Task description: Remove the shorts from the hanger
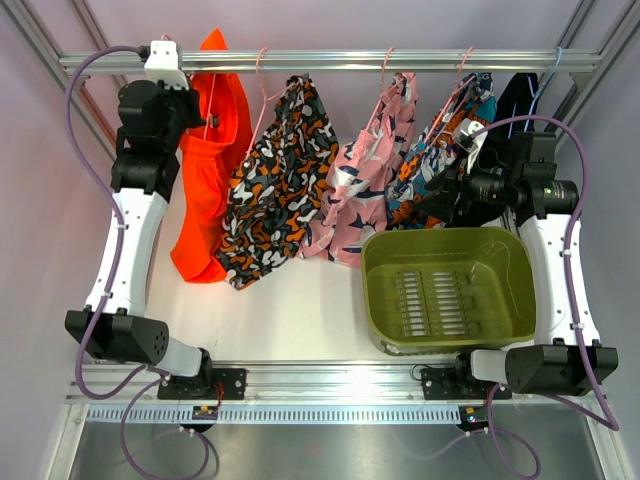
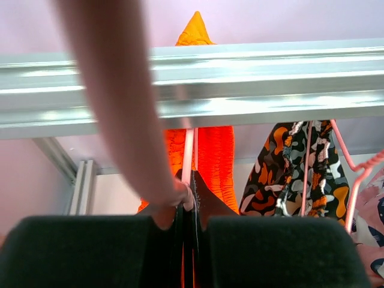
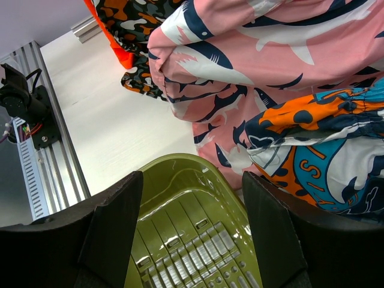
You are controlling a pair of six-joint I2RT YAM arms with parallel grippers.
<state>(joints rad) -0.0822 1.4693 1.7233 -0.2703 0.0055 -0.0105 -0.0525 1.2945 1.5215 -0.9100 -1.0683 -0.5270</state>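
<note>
Several shorts hang from hangers on the top rail (image 1: pixel 420 61): plain orange (image 1: pixel 205 190), camouflage (image 1: pixel 275 190), pink print (image 1: pixel 365 190), teal-orange-navy print (image 1: pixel 432 160) and black (image 1: pixel 517 95). My left gripper (image 1: pixel 197 122) is up at the orange shorts' top. In the left wrist view it (image 2: pixel 191 201) is shut on the thin pink hanger wire (image 2: pixel 188 150), with orange fabric (image 2: pixel 216 162) behind it and in the slit. My right gripper (image 1: pixel 468 186) is open and empty beside the teal print shorts (image 3: pixel 324 150), over the basket (image 3: pixel 180 161).
An olive green plastic basket (image 1: pixel 523 275) stands on the white table at front right, under the right gripper. A blurred pink hanger hook crosses the left wrist view in front of the rail (image 2: pixel 270 78). Frame posts stand at both sides.
</note>
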